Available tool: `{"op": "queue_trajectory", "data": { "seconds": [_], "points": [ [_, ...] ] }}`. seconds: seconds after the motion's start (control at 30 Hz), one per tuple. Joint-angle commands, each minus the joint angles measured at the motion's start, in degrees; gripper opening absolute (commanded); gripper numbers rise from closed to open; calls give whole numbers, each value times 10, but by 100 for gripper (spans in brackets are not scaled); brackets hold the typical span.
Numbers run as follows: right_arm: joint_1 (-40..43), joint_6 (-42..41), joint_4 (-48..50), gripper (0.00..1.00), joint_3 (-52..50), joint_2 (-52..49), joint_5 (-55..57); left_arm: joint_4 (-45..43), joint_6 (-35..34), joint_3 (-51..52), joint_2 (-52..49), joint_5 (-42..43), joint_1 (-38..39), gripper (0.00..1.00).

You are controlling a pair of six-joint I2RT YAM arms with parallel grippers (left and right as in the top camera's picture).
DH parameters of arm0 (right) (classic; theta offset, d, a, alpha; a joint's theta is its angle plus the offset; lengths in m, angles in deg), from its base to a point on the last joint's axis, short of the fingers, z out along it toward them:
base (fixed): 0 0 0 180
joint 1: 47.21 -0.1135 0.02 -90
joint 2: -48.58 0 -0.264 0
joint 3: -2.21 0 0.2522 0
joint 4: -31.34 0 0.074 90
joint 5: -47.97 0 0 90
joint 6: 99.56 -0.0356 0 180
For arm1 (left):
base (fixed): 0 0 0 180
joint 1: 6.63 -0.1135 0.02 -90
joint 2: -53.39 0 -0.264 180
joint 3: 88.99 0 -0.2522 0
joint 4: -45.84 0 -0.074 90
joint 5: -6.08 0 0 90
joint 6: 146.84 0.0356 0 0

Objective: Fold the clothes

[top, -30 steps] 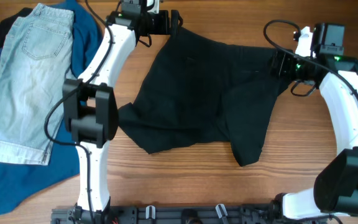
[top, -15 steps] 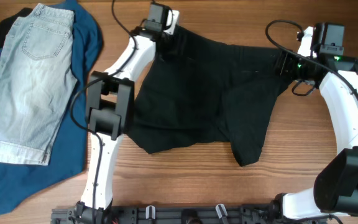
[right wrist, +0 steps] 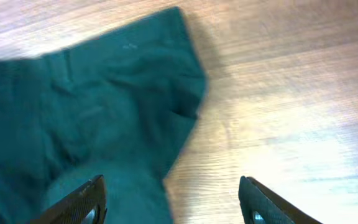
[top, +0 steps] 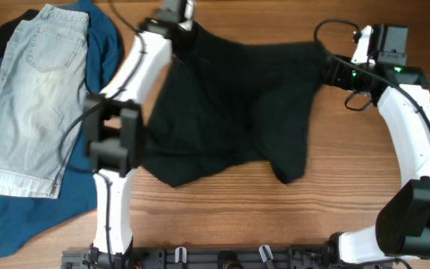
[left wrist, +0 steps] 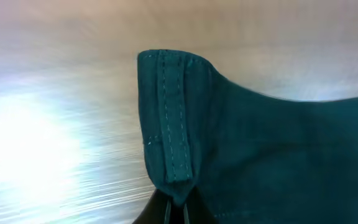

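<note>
The clothes, black shorts, lie spread across the middle of the table. My left gripper is at their far left corner. In the left wrist view the gripper is shut on a stitched waistband corner of the clothes, and that corner stands lifted off the wood. My right gripper is at the far right corner. Seen from the right wrist, this gripper is open and straddles the edge of the clothes, one finger over cloth and the other over bare wood.
Pale-blue denim shorts lie on a deep-blue garment at the table's left side, close to the left arm. A dark rail runs along the front edge. Bare wood shows to the right of the black shorts.
My left gripper has shut on the waistband corner and drawn it left and back; the whole garment has shifted that way. My right gripper's fingers have narrowed a little.
</note>
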Motion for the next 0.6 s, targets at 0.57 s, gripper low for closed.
{"op": "queue_trajectory", "data": {
  "seconds": [0.57],
  "points": [
    [-245, -155, 250, 80, 9, -202, -3, 37, -73, -7, 81, -12, -29, 4]
  ]
}}
